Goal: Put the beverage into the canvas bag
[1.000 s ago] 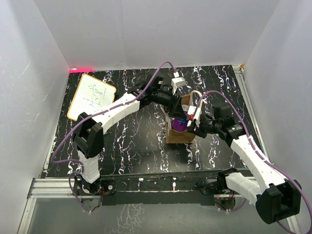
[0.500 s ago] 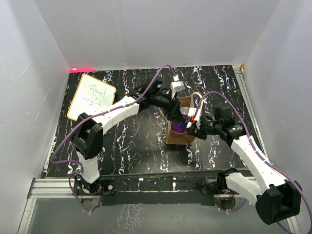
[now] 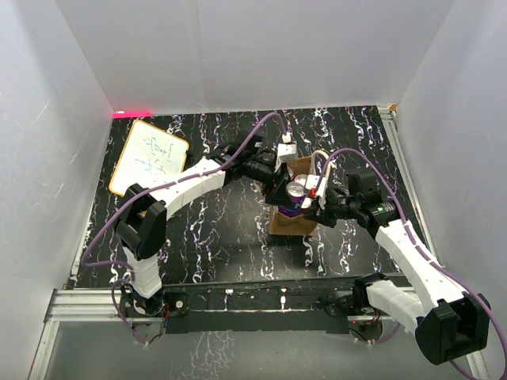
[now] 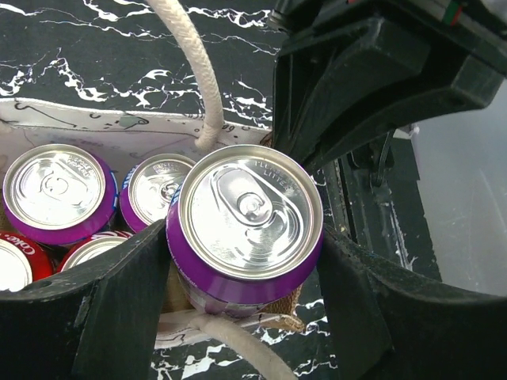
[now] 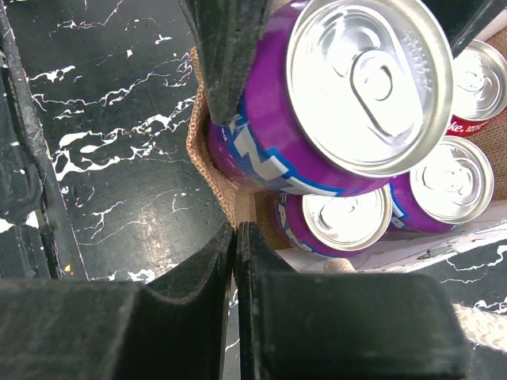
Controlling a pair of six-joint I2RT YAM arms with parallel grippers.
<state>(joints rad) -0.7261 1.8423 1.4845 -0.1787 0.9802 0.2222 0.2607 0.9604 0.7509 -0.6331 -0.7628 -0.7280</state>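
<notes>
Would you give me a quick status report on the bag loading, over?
Left gripper shut on purple can, at canvas bag mouth. Right gripper shut at its rim. Other cans already inside, room tight.

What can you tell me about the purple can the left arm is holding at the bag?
The purple can is unopened, with a shiny silver top, its tab flat, and blue-and-white lettering on its side. The left fingers clamp it from both sides, roughly upright, at one end of the canvas bag. Its top sits higher than the other cans standing inside. A cream rope handle runs just beside it.
</notes>
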